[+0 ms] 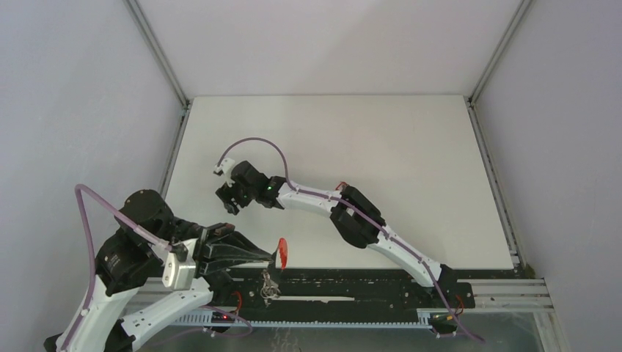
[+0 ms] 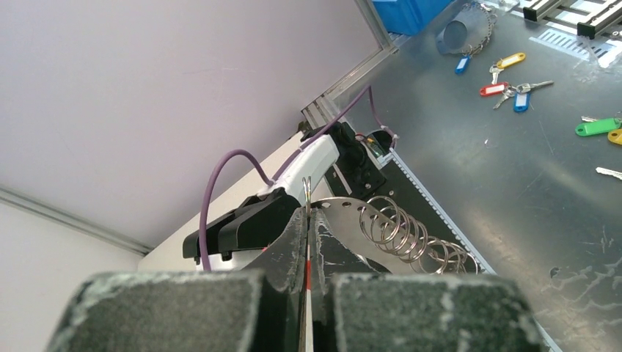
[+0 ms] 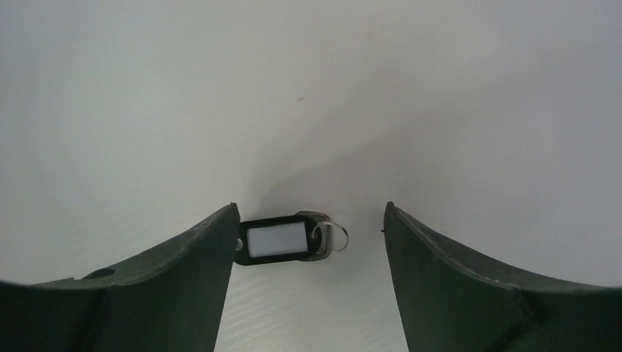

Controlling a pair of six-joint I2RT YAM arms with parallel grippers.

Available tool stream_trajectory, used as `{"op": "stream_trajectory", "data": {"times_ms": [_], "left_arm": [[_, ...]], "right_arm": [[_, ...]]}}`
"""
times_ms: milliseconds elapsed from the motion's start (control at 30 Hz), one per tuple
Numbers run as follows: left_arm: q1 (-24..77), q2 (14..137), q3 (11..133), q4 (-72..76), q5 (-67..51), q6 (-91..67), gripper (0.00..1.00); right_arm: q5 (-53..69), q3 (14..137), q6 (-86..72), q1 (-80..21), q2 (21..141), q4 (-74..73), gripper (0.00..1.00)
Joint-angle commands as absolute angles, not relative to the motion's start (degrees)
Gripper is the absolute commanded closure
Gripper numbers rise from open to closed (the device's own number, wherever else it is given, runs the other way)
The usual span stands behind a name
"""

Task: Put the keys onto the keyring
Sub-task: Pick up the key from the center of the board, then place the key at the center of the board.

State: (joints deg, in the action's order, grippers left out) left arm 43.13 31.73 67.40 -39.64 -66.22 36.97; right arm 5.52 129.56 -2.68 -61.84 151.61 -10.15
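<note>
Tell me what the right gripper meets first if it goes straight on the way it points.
Most likely the black key tag with its small metal ring, lying on the white table between the open fingers of the right gripper. Depth is unclear.

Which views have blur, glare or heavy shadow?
Top external: even soft light, sharp, no glare on the table; red strap in the left gripper reads clearly. Left wrist: near pads blurred, patchy sheen on the metal sheet. Right wrist: tag sharp with a soft shadow, fingers dark and slightly soft.
</note>
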Motion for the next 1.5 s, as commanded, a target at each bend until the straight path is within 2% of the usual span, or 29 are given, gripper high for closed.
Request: {"op": "stream_trajectory", "data": {"times_ms": [0, 67, 133, 233, 333, 533, 833, 1167, 1333, 1467], "left_arm": [[43.4, 32.1, 67.7, -37.6, -65.4, 35.0, 1.0], [43.4, 32.2, 67.7, -37.8, -64.5, 35.0, 1.0], [43.4, 32.2, 67.6, -38.4, -62.9, 35.4, 1.0], [43.3, 32.7, 68.2, -40.8, -60.9, 37.4, 1.0], [43.3, 33.1, 68.9, -42.3, -60.0, 37.8, 1.0], [43.1, 32.4, 68.5, -43.1, -58.2, 37.9, 1.0], [42.6, 32.8, 66.6, -41.8, -56.2, 37.6, 1.0], [38.8, 35.4, 62.0, -34.2, -59.6, 27.1, 1.0], [31.3, 37.9, 57.8, -27.5, -64.2, 19.9, 1.0], [27.2, 41.6, 55.4, -26.1, -64.5, 21.7, 1.0]], "right_arm": [[3.7, 132.6, -1.3, -61.2, 152.6, -13.9, 0.21], [3.6, 132.3, -0.9, -60.9, 152.6, -14.0, 0.25], [4.0, 130.9, -0.6, -60.5, 151.9, -13.8, 0.34], [5.6, 124.5, -0.4, -60.0, 148.9, -11.0, 0.57], [7.2, 118.1, -0.2, -60.1, 145.8, -6.7, 0.75], [7.7, 112.1, 1.3, -60.0, 140.8, -6.1, 1.0], [15.5, 78.3, -4.1, -54.4, 116.9, 8.7, 1.0], [19.2, 54.5, -12.3, -51.1, 90.5, 6.0, 1.0], [16.0, 51.2, -14.3, -47.5, 80.2, -5.0, 1.0], [11.6, 50.4, -11.7, -46.0, 76.9, -13.5, 1.0]]}}
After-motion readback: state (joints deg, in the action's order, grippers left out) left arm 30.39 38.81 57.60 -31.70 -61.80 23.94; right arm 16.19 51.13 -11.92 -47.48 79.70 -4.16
